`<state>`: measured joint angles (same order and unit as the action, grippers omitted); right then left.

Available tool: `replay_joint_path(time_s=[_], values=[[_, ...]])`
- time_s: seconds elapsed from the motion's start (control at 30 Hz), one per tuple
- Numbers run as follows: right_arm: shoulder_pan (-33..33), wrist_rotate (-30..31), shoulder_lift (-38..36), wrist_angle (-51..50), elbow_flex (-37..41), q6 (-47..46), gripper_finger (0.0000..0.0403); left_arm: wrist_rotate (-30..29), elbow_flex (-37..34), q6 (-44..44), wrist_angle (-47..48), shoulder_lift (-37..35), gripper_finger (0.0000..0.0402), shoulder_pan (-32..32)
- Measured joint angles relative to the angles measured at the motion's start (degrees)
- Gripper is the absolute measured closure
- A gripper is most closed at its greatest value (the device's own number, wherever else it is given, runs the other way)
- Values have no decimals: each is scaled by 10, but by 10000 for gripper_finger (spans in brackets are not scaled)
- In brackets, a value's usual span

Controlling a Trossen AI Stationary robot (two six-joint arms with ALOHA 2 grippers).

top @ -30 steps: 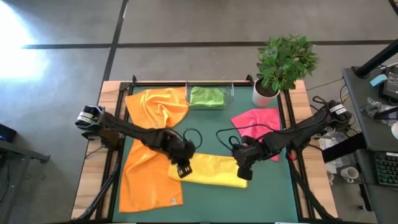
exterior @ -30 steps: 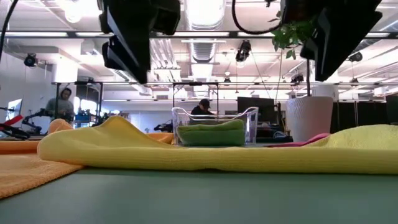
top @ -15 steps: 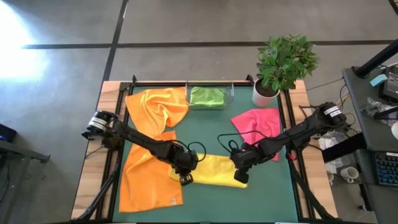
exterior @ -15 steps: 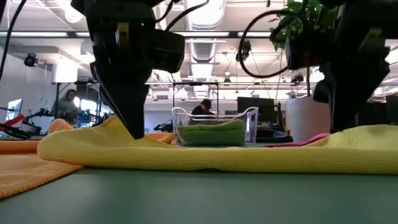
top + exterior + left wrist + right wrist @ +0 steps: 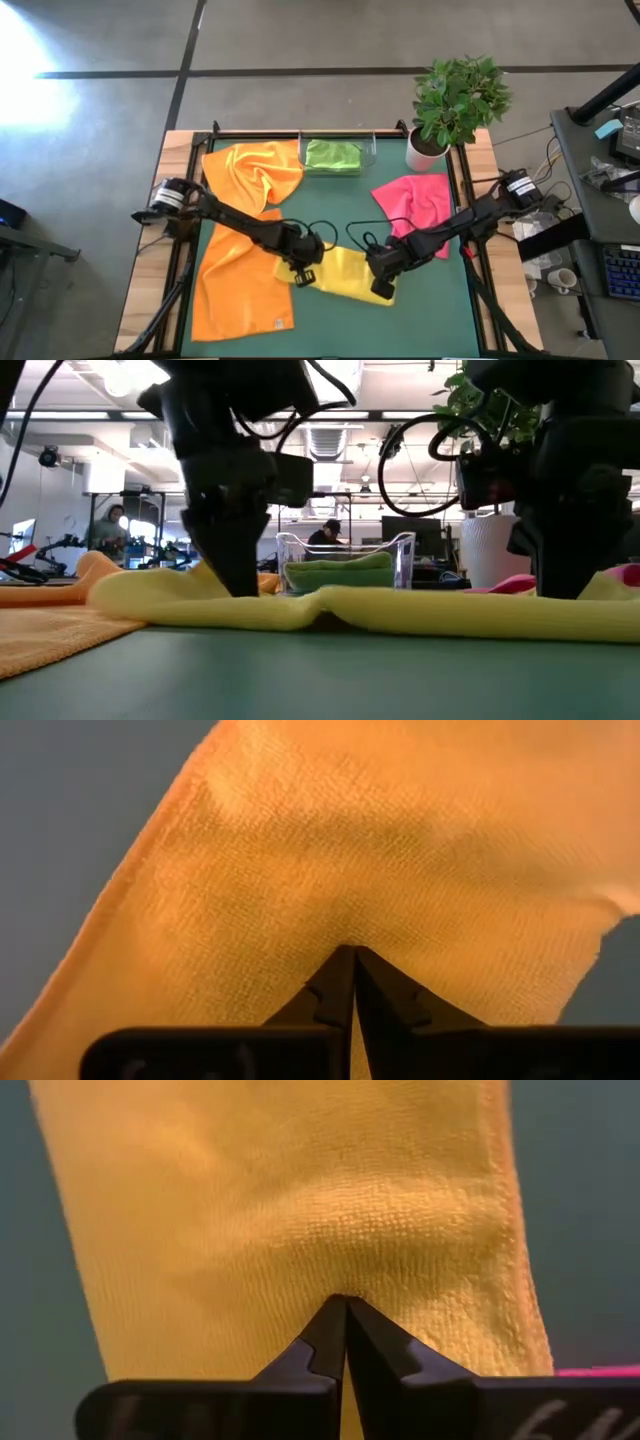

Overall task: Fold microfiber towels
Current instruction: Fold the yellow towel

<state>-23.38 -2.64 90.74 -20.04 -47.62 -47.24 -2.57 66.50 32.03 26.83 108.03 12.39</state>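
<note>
Since a second ago my left gripper (image 5: 305, 276) and right gripper (image 5: 381, 288) had come down and pinched shut the yellow towel's (image 5: 345, 276) two ends, its long axis lying between them at the table's front.

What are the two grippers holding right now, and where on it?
Both hold the yellow towel: the left gripper is shut on its left end, the right gripper on its right end, cloth pinched between the fingertips.

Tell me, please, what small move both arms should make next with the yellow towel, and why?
Probably lift together. The left gripper and right gripper are each shut on an end of the yellow towel, which still lies on the green mat; raising both ends should free it for folding.
</note>
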Motion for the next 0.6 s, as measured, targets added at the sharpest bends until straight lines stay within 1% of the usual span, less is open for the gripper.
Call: replay_joint_path(time_s=[0.07, 0.23, 0.3, 0.37, 0.43, 0.53, 0.6], values=[[-6, -2, 0, 10, 0, -15, 394, -18, 0, -41, 1, 0, 401, -16], [-14, -11, 3, 43, 1, -40, 394, -91, 1, -152, 6, -2, 401, -67], [-14, -11, 6, 67, 1, -40, 394, -100, 3, -204, 3, -1, 401, -88], [-13, -24, 6, 91, 3, -38, 394, -100, 6, -237, 0, -1, 401, -108], [-14, -30, 6, 119, 2, -39, 394, -101, 12, -243, -1, -1, 401, -123], [-16, -27, -2, 120, 2, -58, 394, -97, 21, -211, 1, -11, 401, -134], [-19, -22, -11, 119, 2, -71, 394, -70, 24, -183, 1, -26, 401, -132]])
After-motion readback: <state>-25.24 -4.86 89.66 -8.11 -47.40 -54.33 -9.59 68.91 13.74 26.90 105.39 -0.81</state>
